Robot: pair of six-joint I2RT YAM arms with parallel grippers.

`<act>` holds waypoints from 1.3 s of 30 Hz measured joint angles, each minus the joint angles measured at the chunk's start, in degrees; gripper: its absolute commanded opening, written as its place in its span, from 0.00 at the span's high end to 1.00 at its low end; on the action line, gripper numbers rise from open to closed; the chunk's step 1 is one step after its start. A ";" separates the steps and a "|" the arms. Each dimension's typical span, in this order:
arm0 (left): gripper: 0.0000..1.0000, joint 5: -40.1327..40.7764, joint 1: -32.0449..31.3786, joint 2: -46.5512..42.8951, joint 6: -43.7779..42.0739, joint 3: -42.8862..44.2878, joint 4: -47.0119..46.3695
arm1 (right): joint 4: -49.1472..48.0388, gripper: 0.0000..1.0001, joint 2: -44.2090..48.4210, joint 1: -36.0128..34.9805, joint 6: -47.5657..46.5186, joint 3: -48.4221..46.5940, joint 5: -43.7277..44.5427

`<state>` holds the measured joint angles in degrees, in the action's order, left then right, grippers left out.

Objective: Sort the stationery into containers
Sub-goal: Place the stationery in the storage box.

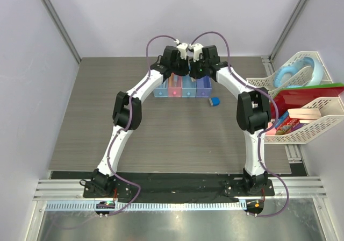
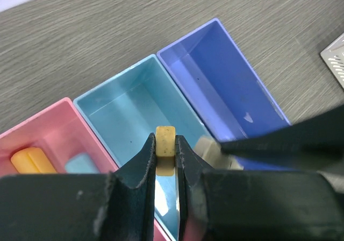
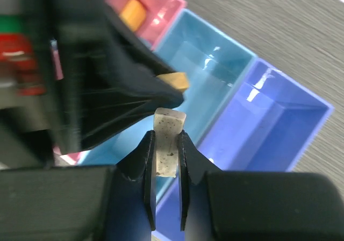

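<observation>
My left gripper (image 2: pixel 165 144) is shut on a tan eraser (image 2: pixel 165 140) and holds it above the second light blue box (image 2: pixel 129 104) of the container row (image 1: pixel 183 89). My right gripper (image 3: pixel 166 139) is shut on a paler speckled eraser (image 3: pixel 169 130), over the wall between the light blue box (image 3: pixel 212 63) and the purple box (image 3: pixel 279 120). The two grippers (image 1: pixel 177 69) (image 1: pixel 200 68) nearly touch. The pink box (image 2: pixel 51 133) holds a yellow marker (image 2: pixel 31 160) and a light blue item (image 2: pixel 81 163). A small blue block (image 1: pixel 214 101) lies on the table right of the row.
White mesh baskets (image 1: pixel 317 123) with books and a blue ring (image 1: pixel 294 71) stand at the right edge. The purple box (image 2: pixel 226 85) looks empty. A basket corner (image 2: pixel 336 58) shows at the right of the left wrist view.
</observation>
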<state>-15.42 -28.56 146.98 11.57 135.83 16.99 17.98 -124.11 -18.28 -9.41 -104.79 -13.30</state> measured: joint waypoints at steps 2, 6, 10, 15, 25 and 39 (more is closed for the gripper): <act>0.74 0.59 0.02 0.00 -0.17 0.00 0.02 | 0.02 0.99 0.00 -0.83 0.13 0.00 0.04; 0.48 2.01 0.35 0.00 -0.63 0.00 0.15 | -0.26 0.99 0.00 -1.55 0.13 0.00 0.31; 0.34 4.02 1.03 0.00 -1.51 0.00 0.37 | -0.04 0.99 0.00 -1.46 0.26 0.00 0.55; 0.34 4.76 1.20 0.00 -1.51 0.00 0.42 | -0.46 0.99 0.00 -1.57 0.33 0.00 0.52; 0.34 6.95 1.25 -0.46 -1.77 0.00 1.27 | -2.64 0.99 0.00 -1.66 0.52 1.29 0.02; 0.32 9.53 1.33 -4.94 -3.17 -2.49 1.40 | -4.13 0.99 9.79 -3.19 -0.31 13.94 0.17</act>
<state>-5.89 -27.22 142.04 8.40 133.34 18.39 13.85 -114.32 -21.47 -9.72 -90.85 -13.13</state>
